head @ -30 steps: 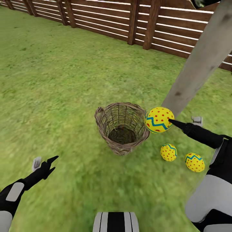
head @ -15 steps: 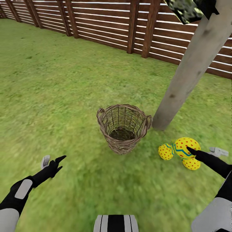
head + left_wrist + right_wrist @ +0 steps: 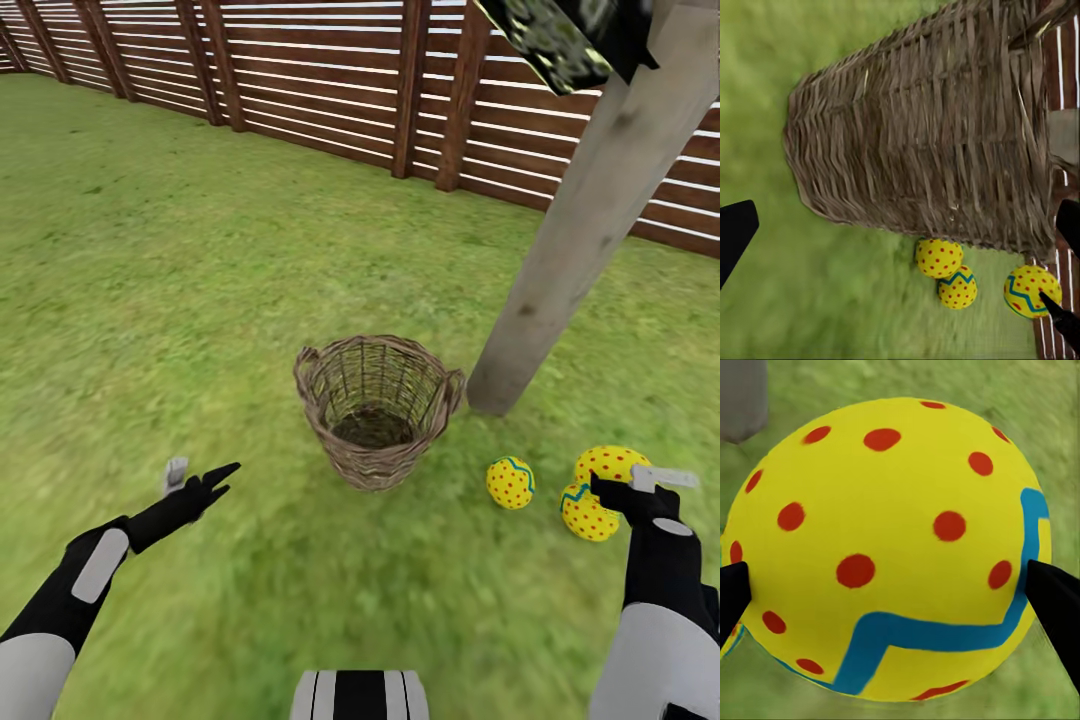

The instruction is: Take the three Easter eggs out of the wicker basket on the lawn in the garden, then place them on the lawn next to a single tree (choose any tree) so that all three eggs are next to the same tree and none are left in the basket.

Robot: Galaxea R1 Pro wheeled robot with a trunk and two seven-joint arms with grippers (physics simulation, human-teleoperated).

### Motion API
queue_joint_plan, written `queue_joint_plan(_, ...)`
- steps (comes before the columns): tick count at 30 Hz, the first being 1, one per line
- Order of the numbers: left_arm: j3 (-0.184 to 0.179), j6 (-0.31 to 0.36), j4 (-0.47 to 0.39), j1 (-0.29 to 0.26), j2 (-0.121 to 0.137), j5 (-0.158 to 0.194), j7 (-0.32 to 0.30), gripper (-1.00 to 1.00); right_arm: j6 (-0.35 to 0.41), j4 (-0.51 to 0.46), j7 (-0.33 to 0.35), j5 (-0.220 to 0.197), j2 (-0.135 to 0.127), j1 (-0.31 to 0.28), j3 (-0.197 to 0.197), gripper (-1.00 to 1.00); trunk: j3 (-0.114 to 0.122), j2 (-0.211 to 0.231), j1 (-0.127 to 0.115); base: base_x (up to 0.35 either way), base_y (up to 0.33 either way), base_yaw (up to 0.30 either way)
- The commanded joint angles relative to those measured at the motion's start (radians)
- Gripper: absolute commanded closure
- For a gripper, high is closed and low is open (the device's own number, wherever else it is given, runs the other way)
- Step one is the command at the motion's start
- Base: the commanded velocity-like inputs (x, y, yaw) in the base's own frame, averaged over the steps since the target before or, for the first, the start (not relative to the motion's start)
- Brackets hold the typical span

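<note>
The wicker basket stands on the lawn, and I see no egg inside it. Just to its right rises the pale trunk of the tree. Two Easter eggs lie on the grass near the trunk's foot. My right gripper is shut on the third egg, low beside them; the egg sits between both fingers. The left gripper hangs open and holds nothing, left of the basket.
A brown slatted fence runs along the back of the lawn. Speckled dark foliage hangs at the top right, above the trunk. Open grass stretches to the left and in front of the basket.
My right gripper has carried the egg from beside the basket's rim down and to the right, next to the two eggs on the grass. The head camera has shifted a little.
</note>
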Motion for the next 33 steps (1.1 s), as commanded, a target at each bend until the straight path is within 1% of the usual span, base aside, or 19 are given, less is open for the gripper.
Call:
queue_joint_plan(1,0.000,0.006,0.000,0.000,0.000,0.003,-0.007,-1.00,0.000,-0.001,0.007,0.008,0.000,-0.001,-0.002,1.00,-0.001,0.000,0.000,0.219,-0.215,0.000)
queue_joint_plan(5,0.000,0.005,-0.002,0.000,0.000,0.003,-0.011,-1.00,-0.001,-0.003,0.007,0.009,-0.005,-0.001,-0.003,1.00,-0.001,0.000,0.000,0.215,-0.233,0.000)
queue_joint_plan(8,-0.001,0.005,-0.002,0.000,-0.001,0.003,-0.012,-1.00,0.000,-0.012,0.002,0.008,-0.008,-0.001,-0.004,1.00,-0.001,0.000,0.000,0.014,-0.293,0.000)
queue_joint_plan(9,-0.013,0.005,-0.002,0.000,-0.001,0.002,-0.012,-1.00,0.000,-0.012,0.001,0.008,-0.008,-0.001,-0.004,1.00,-0.001,0.000,0.000,-0.101,-0.304,0.000)
queue_joint_plan(10,-0.043,0.004,-0.002,0.000,-0.001,0.002,-0.012,-1.00,0.000,-0.007,-0.001,0.007,-0.009,-0.001,-0.006,1.00,-0.001,0.000,0.000,-0.111,-0.304,0.000)
queue_joint_plan(11,-0.100,0.004,-0.006,0.000,0.000,0.001,-0.012,-1.00,-0.001,-0.001,-0.022,0.006,-0.016,-0.001,-0.007,1.00,-0.001,0.000,0.000,-0.117,-0.304,0.000)
queue_joint_plan(12,-0.122,0.004,-0.014,0.000,0.000,0.001,-0.012,-1.00,-0.001,0.001,-0.048,0.007,-0.020,-0.001,-0.007,1.00,-0.001,0.000,0.000,-0.118,-0.304,0.000)
queue_joint_plan(14,-0.135,0.003,-0.022,0.000,0.001,0.000,-0.012,-1.00,-0.001,0.010,-0.100,0.005,-0.023,-0.001,-0.007,1.00,-0.001,0.000,0.000,-0.109,-0.304,0.000)
queue_joint_plan(16,-0.137,0.003,-0.024,0.000,0.003,0.000,-0.012,-1.00,-0.013,0.065,-0.156,0.000,-0.030,-0.002,-0.005,1.00,-0.001,0.000,0.000,-0.027,-0.318,0.000)
queue_joint_plan(17,-0.137,0.003,-0.024,0.000,0.004,0.000,-0.012,-1.00,-0.042,0.109,-0.199,0.002,-0.040,-0.002,-0.005,1.00,-0.001,0.000,0.000,-0.007,-0.337,0.000)
queue_joint_plan(18,-0.137,0.003,-0.024,0.000,0.004,0.000,-0.012,-1.00,-0.089,0.168,-0.276,0.004,-0.047,-0.002,-0.004,1.00,-0.001,0.000,0.000,-0.002,-0.343,0.000)
queue_joint_plan(19,-0.138,0.003,-0.021,0.000,0.003,-0.001,-0.012,-1.00,-0.115,0.199,-0.323,0.006,-0.047,-0.002,0.002,1.00,-0.001,0.000,0.000,-0.001,-0.345,0.000)
queue_joint_plan(20,-0.139,0.001,-0.016,0.000,0.002,-0.001,-0.010,-1.00,-0.124,0.214,-0.344,0.006,-0.045,-0.002,0.026,1.00,-0.001,0.000,0.000,0.000,-0.346,0.000)
queue_joint_plan(22,-0.139,-0.007,-0.016,0.000,0.004,-0.001,-0.009,-1.00,-0.126,0.224,-0.359,0.007,-0.042,-0.002,0.072,1.00,-0.001,0.000,0.000,0.000,-0.347,0.000)
queue_joint_plan(24,-0.137,-0.008,-0.021,0.000,0.011,0.001,-0.011,-1.00,-0.125,0.227,-0.362,0.011,-0.039,-0.003,0.086,1.00,-0.001,0.000,0.000,0.000,-0.347,0.000)
queue_joint_plan(28,-0.141,0.000,-0.012,0.001,0.013,0.001,-0.012,-1.00,-0.124,0.226,-0.363,0.012,-0.039,-0.003,0.091,1.00,-0.001,0.000,0.000,0.000,-0.347,0.000)
queue_joint_plan(31,-0.143,0.003,0.025,0.004,0.013,0.000,-0.010,-1.00,-0.123,0.227,-0.363,0.012,-0.039,-0.002,0.091,1.00,-0.001,0.000,0.000,0.000,-0.335,0.000)
queue_joint_plan(32,-0.151,0.003,0.044,0.006,0.014,-0.001,-0.010,-1.00,-0.123,0.227,-0.363,0.012,-0.039,-0.002,0.092,1.00,-0.001,0.000,0.000,0.000,-0.170,0.000)
queue_joint_plan(33,-0.168,0.003,0.071,0.008,0.024,-0.002,-0.011,-1.00,-0.123,0.227,-0.363,0.012,-0.039,-0.002,0.091,1.00,-0.001,0.000,0.000,0.000,-0.070,0.000)
